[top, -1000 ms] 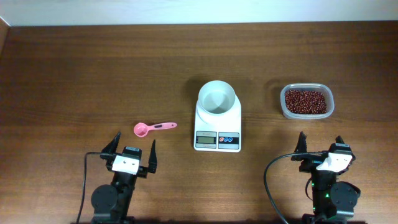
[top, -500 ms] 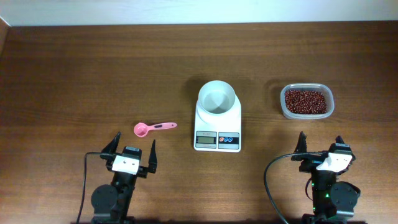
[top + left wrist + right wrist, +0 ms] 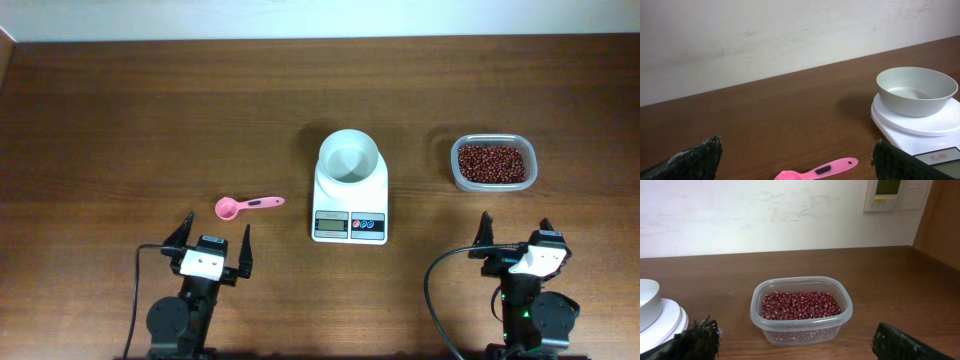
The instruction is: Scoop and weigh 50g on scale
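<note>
1. Located the scale (image 3: 350, 195) at the middle of the table (image 3: 120, 120), with grey display (image 3: 331, 226) and red and blue buttons (image 3: 368, 226) on the side facing the arms; reading too small to make out
2. Noted a white round bowl (image 3: 350, 158) seated upright on the scale platform; looks empty from overhead and from the left wrist view
3. Found the beans (image 3: 490, 162) well to the right of the scale, dark red-brown, heaped inside a clear plastic tub (image 3: 493, 187); filled to roughly half the tub's height, judging by the right wrist view
4. Found a pink spoon (image 3: 248, 205) lying flat on the wood left of the scale, apart from it, scoop end to the left, handle toward the scale
5. Checked left gripper (image 3: 219, 222): at the near edge, just short of the spoon, spread fully wide, gripping nothing, touching nothing
6. Checked right gripper (image 3: 515, 220): at the near edge, in line with the tub but well short of it, likewise spread fully wide, holding nothing
7. Cross-checked on left wrist view: dark fingertips (image 3: 695, 160) in the lower corners, spoon beyond, between them, scale at the right, beyond the right fingertip
8. Cross-checked on right wrist view: tub between the fingertips, scale edge at far left, pale wall (image 3: 740, 215) behind, small wall panel (image 3: 888, 192) at top right
</note>
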You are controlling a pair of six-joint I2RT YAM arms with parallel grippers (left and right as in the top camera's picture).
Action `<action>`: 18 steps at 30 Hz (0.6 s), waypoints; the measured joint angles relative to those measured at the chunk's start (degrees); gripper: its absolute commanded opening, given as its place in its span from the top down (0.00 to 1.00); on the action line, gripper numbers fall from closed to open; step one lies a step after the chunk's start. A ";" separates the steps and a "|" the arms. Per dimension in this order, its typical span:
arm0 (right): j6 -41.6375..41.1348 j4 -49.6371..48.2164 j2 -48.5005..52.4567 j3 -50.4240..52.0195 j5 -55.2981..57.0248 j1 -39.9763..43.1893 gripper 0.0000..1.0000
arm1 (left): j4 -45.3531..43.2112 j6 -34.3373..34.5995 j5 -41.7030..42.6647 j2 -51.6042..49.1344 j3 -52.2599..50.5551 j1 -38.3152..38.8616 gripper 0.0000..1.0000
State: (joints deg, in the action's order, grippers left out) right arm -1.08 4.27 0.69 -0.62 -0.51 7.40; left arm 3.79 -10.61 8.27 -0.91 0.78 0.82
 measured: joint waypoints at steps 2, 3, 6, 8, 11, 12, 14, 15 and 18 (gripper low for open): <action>0.00 0.00 0.00 0.00 0.00 0.02 0.01 | 0.00 0.00 0.00 0.00 0.00 0.00 0.01; 0.02 0.00 0.00 0.00 0.00 0.02 0.01 | -0.94 -0.07 -0.22 0.00 -0.11 0.00 0.01; 0.00 0.00 0.00 0.00 0.00 0.02 0.01 | -3.63 -0.11 -1.03 0.00 -0.13 0.00 0.01; 0.02 0.00 0.00 0.00 0.00 0.02 0.01 | -4.15 -0.52 -2.14 0.00 -0.13 0.00 0.01; 0.02 0.00 0.00 0.00 0.00 0.02 0.01 | -4.44 -1.18 -5.29 0.00 -0.15 0.00 0.01; 0.04 -0.02 0.00 0.00 0.00 0.02 0.01 | -6.27 -1.36 -5.35 -0.04 -0.22 0.00 0.01; 0.02 0.00 0.00 0.00 0.00 0.02 0.01 | -12.81 -1.51 -5.68 0.02 -0.17 0.00 0.01; 0.00 0.00 0.00 0.00 0.00 0.02 0.01 | -14.91 -1.57 -5.77 0.00 -0.20 0.00 0.01; 0.02 0.00 0.00 0.00 0.00 0.02 0.01 | -21.29 -1.79 -5.79 0.00 -0.22 0.00 0.01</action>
State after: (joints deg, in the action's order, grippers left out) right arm -1.06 4.27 0.69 -0.62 -0.51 7.42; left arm -17.50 -12.40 2.48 -0.91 0.56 0.82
